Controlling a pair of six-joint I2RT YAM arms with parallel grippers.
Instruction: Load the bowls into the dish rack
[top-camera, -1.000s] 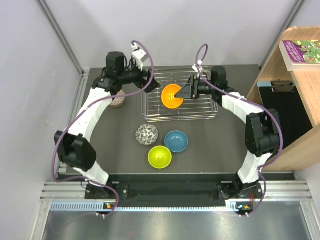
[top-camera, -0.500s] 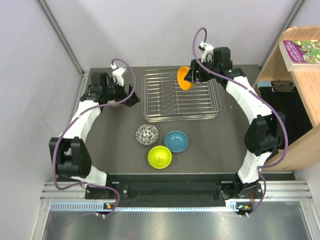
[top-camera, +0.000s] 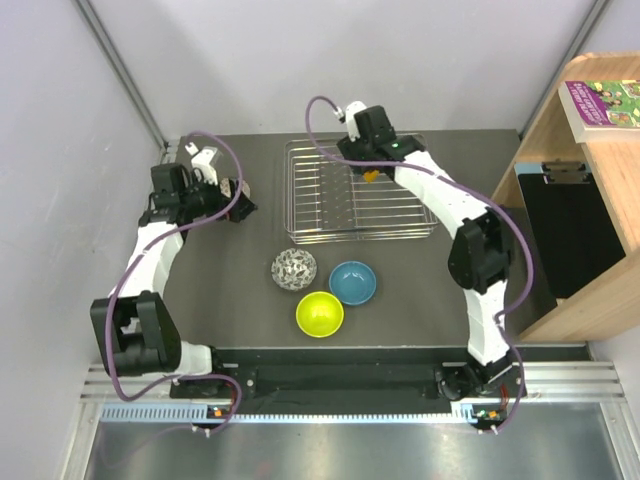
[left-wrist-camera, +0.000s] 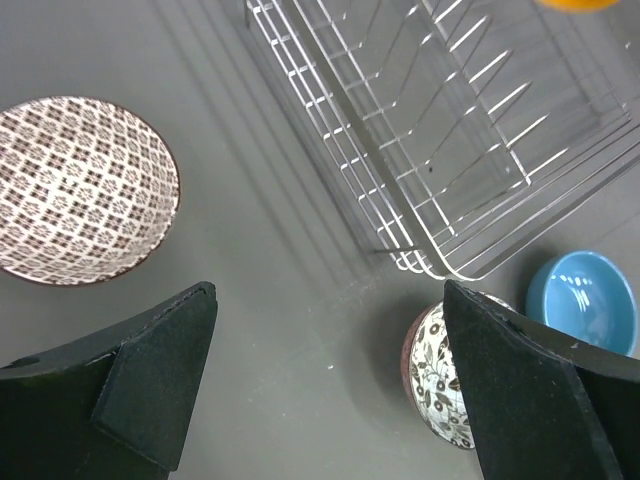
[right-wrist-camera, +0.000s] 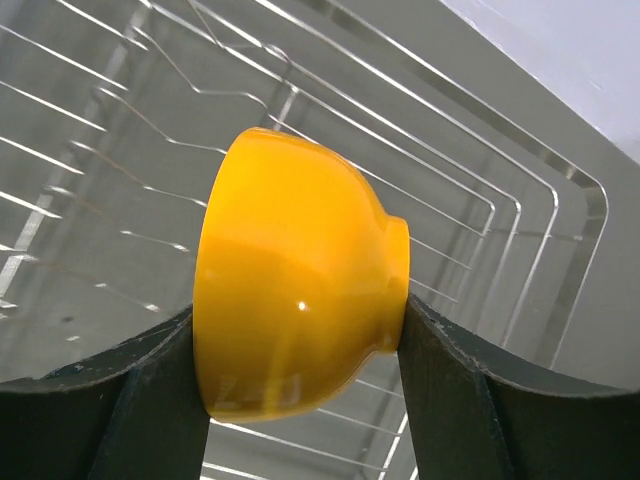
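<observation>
My right gripper (right-wrist-camera: 300, 312) is shut on the orange bowl (right-wrist-camera: 298, 300), one finger on its rim side and one on its foot. The bowl hangs on edge over the back part of the dish rack (right-wrist-camera: 480, 215). From above, only a sliver of that orange bowl (top-camera: 371, 176) shows under the right gripper (top-camera: 366, 166), over the dish rack (top-camera: 400, 215). My left gripper (left-wrist-camera: 330, 385) is open above bare table left of the dish rack (left-wrist-camera: 450, 130). A patterned bowl with pale inside (left-wrist-camera: 85, 185) lies to its left, the mosaic bowl (left-wrist-camera: 440, 378) to its right. Mosaic (top-camera: 294, 268), blue (top-camera: 352, 283) and green (top-camera: 319, 314) bowls sit in front of the rack.
A wooden shelf unit (top-camera: 590, 200) with a book (top-camera: 602, 101) on top stands at the right edge, a clipboard (top-camera: 566, 171) beside it. Grey walls close in the back and left of the table (top-camera: 240, 300).
The right arm has carried the orange bowl from the rack's middle toward its back, swinging the wrist leftward. The left arm has pulled away from the rack, left, over the patterned bowl.
</observation>
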